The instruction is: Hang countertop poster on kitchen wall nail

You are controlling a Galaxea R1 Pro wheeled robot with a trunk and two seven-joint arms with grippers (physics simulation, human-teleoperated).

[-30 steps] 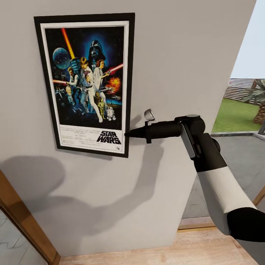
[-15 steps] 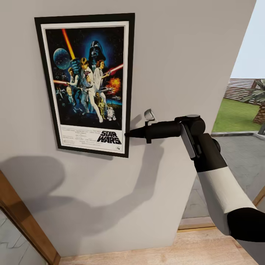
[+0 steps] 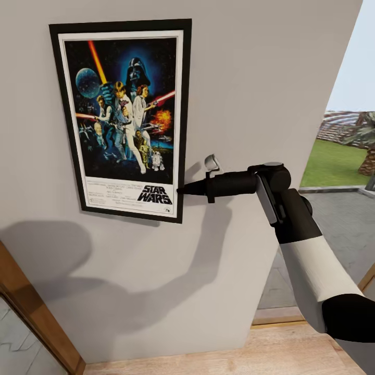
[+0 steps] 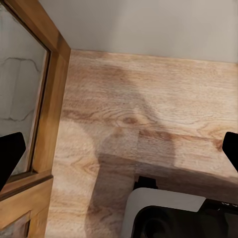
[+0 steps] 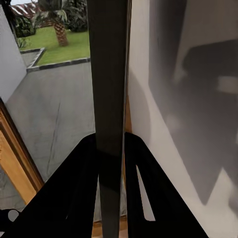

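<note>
The Star Wars poster (image 3: pixel 125 120) stands upright and flat against the light-grey wall (image 3: pixel 260 78), its black frame edge-on in the right wrist view (image 5: pixel 109 74). My right gripper (image 3: pixel 181 190) is shut on the frame's right edge near the bottom corner, with its dark fingers (image 5: pixel 79 178) on either side of the frame. The left gripper (image 4: pixel 120 151) hangs open over the wooden floor, holding nothing. No wall nail shows; the poster may hide it. The countertop is out of view.
A wooden door frame (image 3: pixel 31 317) with glass runs up the lower left. The wall ends at a corner on the right, with paving and lawn (image 3: pixel 333 161) beyond. Wood floor (image 3: pixel 208 359) lies below. My base (image 4: pixel 163 213) shows under the left gripper.
The poster has crept a few pixels to the right along the wall. The right arm and its hold look unchanged.
</note>
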